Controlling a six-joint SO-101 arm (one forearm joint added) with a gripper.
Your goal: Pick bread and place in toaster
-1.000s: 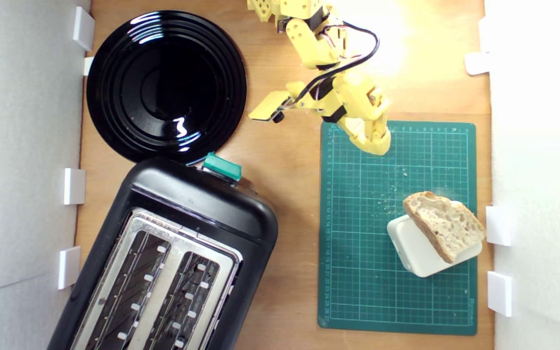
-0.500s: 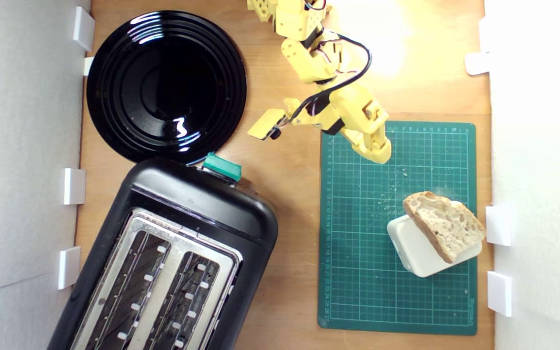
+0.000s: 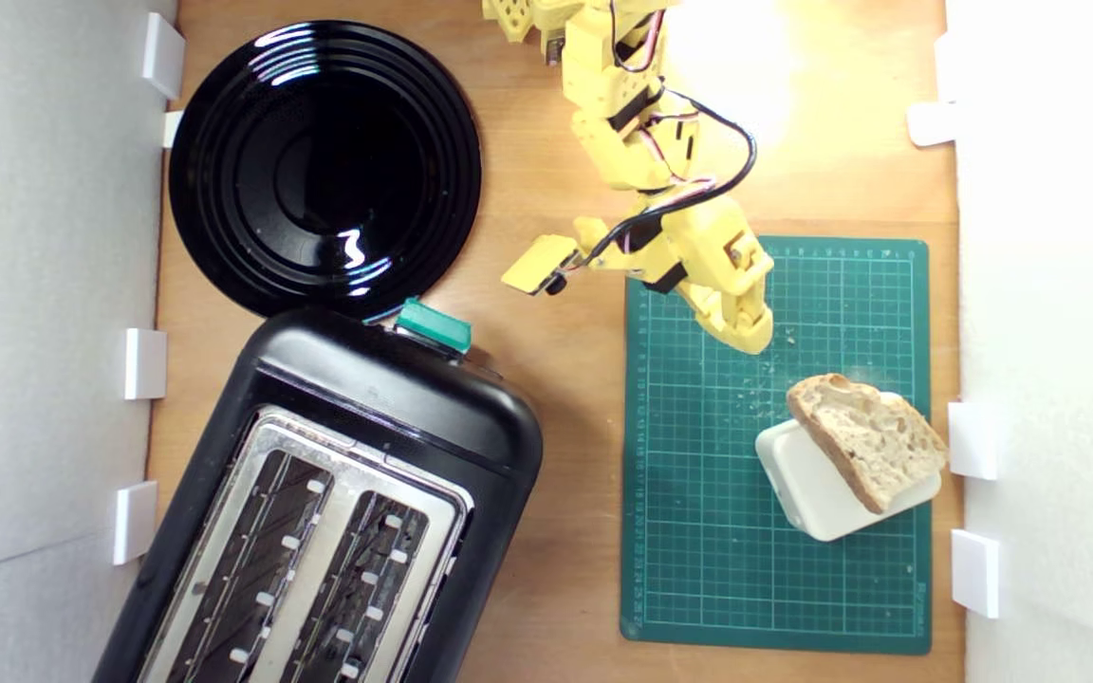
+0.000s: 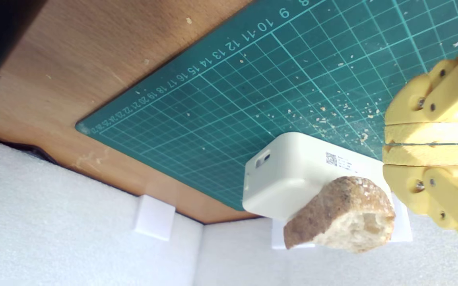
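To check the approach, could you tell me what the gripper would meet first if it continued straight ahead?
Probably the bread propped on the white block; the nearly shut gripper points toward it, though height is unclear.

Yellow arm (image 3: 632, 142) angled downward, fingers (image 4: 427, 155) nearly closed (small gap); holding nothing

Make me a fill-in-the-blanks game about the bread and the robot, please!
1. The bread rests on a ____ block.
2. The block sits on a ____ cutting mat.
3. The toaster has ____ slots, both empty.
4. The gripper has its jaws ____ and holds nothing.

Missing words: white; green; two; nearly shut
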